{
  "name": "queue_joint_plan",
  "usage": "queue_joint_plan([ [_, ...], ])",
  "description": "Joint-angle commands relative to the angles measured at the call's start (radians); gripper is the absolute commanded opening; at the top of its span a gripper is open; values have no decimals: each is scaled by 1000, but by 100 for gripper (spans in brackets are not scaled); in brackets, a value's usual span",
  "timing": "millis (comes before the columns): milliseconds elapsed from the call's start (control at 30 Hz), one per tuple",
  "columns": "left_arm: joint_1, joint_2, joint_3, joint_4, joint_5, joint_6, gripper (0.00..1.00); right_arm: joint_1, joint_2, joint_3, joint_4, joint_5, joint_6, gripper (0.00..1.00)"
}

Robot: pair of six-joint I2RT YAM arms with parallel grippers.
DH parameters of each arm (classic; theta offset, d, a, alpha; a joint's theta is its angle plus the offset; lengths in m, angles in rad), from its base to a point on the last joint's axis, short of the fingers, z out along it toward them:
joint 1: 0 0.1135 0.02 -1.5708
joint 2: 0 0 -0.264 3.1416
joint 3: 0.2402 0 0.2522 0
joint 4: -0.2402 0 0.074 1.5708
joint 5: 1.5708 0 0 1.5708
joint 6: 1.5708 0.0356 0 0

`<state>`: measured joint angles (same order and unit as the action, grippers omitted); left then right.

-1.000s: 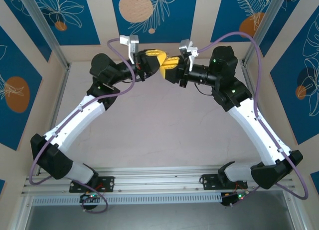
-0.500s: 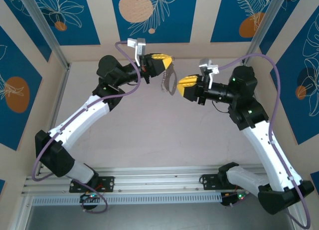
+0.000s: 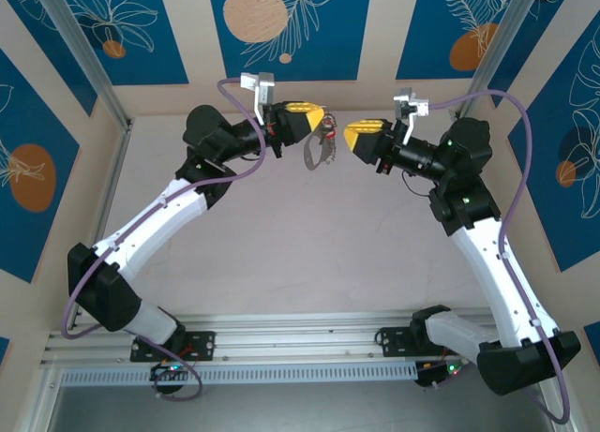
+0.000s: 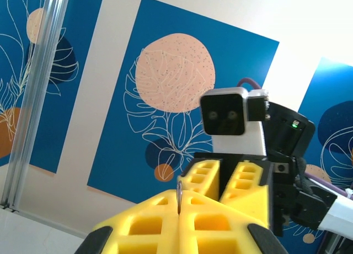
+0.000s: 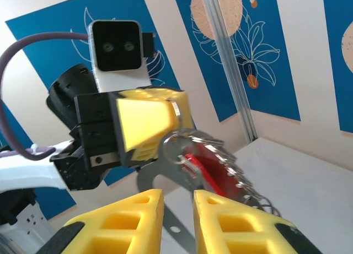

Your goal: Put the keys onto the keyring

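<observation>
Pale tabletop [image 3: 309, 240] under keyring [image 3: 317, 154]; blue leaf-print wall panels [image 3: 281, 29]; aluminium corner posts [image 3: 88, 62].

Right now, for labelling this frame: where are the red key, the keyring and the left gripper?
red key [image 5: 201, 168], right wrist view, its red head.
keyring [image 5: 146, 183], right wrist view, its flat grey loop.
left gripper [image 4: 179, 205], left wrist view, where its fingertips meet.

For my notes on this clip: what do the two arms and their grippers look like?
Both the left arm and the right arm have white link shells with black joint housings. A purple cable loops along each. The left gripper and right gripper carry blocky yellow fingers with cut-out pockets, each topped by a silver-white wrist camera.
</observation>
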<state>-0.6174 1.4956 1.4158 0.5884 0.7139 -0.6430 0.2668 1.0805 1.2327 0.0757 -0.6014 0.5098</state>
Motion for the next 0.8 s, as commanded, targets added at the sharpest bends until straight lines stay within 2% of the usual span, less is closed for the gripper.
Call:
queue_joint_plan([
  [0,-7,-2,-5,62,24,-12,0,-3,15,24,101,25,76,21],
  [367,-7,-2,-10,78,13,-33,0,9,86,63,247,-29,175,24],
  [767,-7,8,-2,91,12,-47,0,58,126,101,256,-66,162,28],
])
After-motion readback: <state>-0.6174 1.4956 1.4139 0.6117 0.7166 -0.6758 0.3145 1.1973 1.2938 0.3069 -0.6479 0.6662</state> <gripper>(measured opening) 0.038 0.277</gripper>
